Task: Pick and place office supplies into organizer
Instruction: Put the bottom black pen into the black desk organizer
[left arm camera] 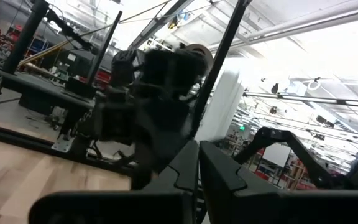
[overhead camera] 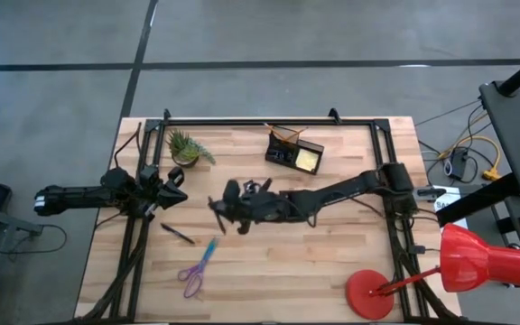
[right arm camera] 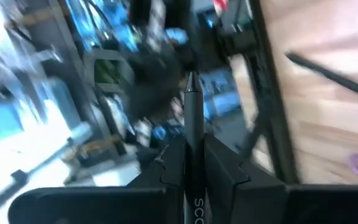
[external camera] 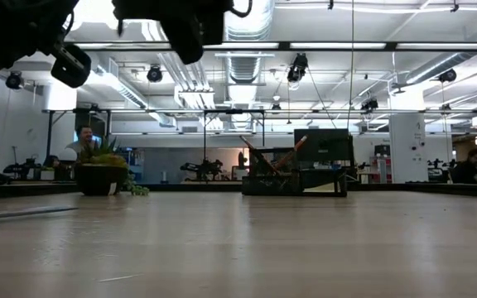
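Black fingers of your left gripper (overhead camera: 171, 188) are pressed together and empty, parked at the table's left edge. Your right gripper (overhead camera: 219, 213) pinches a dark pen (right arm camera: 193, 134) mid-table; carry it level to the organizer (overhead camera: 294, 153) at the far side, lowering tip-first.

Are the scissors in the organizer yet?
No, the scissors lie flat on the table near its front edge, far from the organizer at the back.
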{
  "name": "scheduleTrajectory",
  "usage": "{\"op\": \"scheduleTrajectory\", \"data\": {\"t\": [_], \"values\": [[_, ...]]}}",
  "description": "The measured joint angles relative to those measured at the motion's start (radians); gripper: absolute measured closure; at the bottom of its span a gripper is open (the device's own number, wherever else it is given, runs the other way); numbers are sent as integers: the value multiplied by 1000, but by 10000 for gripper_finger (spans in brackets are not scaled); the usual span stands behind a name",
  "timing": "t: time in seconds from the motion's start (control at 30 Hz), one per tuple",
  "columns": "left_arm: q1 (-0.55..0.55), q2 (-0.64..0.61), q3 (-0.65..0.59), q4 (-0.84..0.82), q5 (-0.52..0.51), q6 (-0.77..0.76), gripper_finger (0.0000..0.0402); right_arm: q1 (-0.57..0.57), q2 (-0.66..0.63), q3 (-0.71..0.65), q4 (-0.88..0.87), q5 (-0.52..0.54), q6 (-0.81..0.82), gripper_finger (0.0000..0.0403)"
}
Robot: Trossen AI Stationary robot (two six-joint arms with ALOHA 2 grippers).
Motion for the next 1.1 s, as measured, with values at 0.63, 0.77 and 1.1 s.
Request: {"op": "scheduleTrajectory", "data": {"t": [0.63, 0.77, 1.1], "values": [[0, 1, 0, -2, 0, 0, 402, -148, -317, -381, 150, -84, -142, 374], [0, 1, 0, -1, 0, 0, 402, -159, -325, -439, 242, -102, -92, 374], [0, 1, 0, -1, 0, 0, 402, -249, -426, -606, 218, -117, 293, 374]]}}
